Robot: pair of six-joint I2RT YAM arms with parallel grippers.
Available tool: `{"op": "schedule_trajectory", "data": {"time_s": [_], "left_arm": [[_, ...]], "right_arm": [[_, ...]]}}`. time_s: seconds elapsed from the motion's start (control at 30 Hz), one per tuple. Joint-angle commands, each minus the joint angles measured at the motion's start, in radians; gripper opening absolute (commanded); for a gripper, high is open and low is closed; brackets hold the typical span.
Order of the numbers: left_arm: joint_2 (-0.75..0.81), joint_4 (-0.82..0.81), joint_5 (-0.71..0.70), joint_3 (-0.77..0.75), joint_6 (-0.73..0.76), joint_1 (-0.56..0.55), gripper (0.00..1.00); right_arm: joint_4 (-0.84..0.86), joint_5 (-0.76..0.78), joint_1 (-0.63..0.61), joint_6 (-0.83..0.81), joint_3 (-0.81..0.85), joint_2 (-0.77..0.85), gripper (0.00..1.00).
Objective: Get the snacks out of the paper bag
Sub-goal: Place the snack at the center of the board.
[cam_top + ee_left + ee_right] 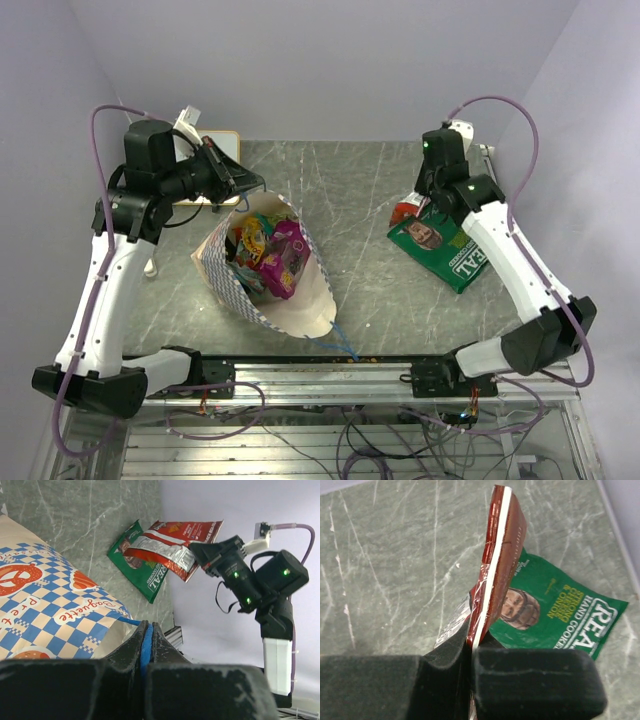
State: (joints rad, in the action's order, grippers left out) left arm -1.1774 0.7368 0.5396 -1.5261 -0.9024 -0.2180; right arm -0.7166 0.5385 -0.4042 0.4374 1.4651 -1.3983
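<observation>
Currently two packets lie outside the paper bag (305, 288). Both are on the right side of the tabletop (350, 190).

Green chip bag (560, 612) lies flat. It is printed "REAL HAND COOKED" and "STRONG CHEESE & ONION", with a man's face. Red-brown packet (501, 550) is held edge-up just above it. It has a white label on one face, too small to read.

Right claw (471, 647) is closed on the upper edge of the red-brown packet.

Paper bag stands upright, centre-left, mouth upward. Cream upper part. The blue-and-white checkered band reads "Baguette" and a partial "Pret…", with pretzel pictures.

Bag contents: one purple packet (287, 255), plus yellow and orange packets behind it. Their count and print cannot be told.

Left claw (147, 630) is closed on a blue cord handle (144, 650) at the bag's mouth. A second blue handle (340, 345) trails on the tabletop at the near edge.
</observation>
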Motion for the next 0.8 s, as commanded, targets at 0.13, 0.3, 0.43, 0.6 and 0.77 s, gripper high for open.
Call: {"op": "schedule_trajectory", "data": {"time_s": [0.13,0.3,0.43,0.6,0.77], "left_arm": [[-0.018,-0.029,0.073,-0.050,0.040,-0.007,0.07],[-0.032,-0.024,0.075,-0.054,0.055,-0.006,0.07],[-0.043,-0.021,0.082,-0.051,0.063,-0.005,0.07],[-0.045,-0.036,0.095,-0.039,0.058,-0.004,0.07],[-0.043,-0.028,0.099,-0.043,0.066,-0.004,0.07]], "right_arm": [[0.096,-0.392,0.235,0.084,0.016,-0.124,0.00],[0.091,-0.544,0.395,0.103,-0.177,-0.065,0.00],[0.164,-0.667,0.563,0.088,-0.366,-0.005,0.00],[0.130,-0.653,0.694,0.041,-0.451,0.007,0.00],[0.106,-0.607,0.773,-0.030,-0.514,0.001,0.00]]}}
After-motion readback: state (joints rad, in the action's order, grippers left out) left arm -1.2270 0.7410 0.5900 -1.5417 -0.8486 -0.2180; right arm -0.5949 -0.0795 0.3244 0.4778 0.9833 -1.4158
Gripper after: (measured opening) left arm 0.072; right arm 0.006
